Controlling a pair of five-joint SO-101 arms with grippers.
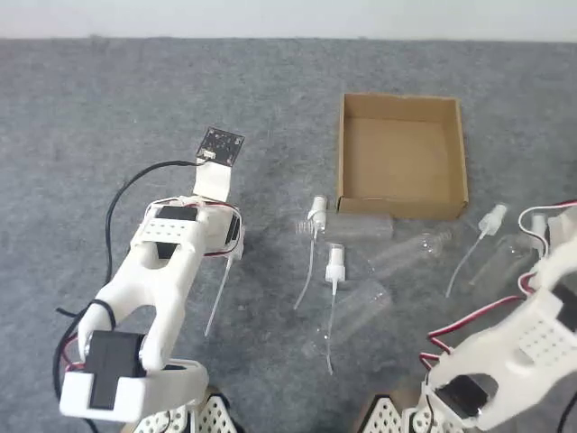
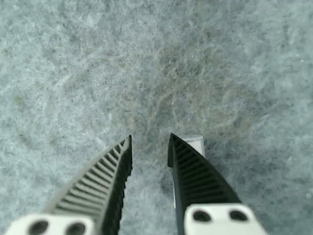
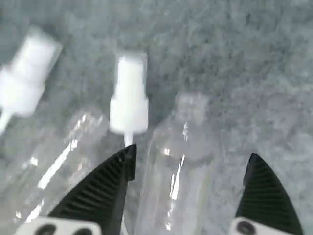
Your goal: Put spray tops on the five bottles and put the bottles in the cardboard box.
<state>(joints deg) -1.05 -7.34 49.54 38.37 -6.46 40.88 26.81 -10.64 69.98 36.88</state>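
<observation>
Left claw (image 2: 149, 142): my fingers slightly apart above grey mat (image 2: 73, 58), white spray top (image 2: 194, 143) just beside one finger. Right claw (image 3: 190, 159): spread wide, straddling uncapped clear bottle (image 3: 188, 122) lying well to the right of cardboard box (image 1: 401, 99).

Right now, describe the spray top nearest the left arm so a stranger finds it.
Start at the cardboard box and go toward the left arm. The spray top lies beside that arm's pincer, alone, while every other top lies among bottles.
</observation>
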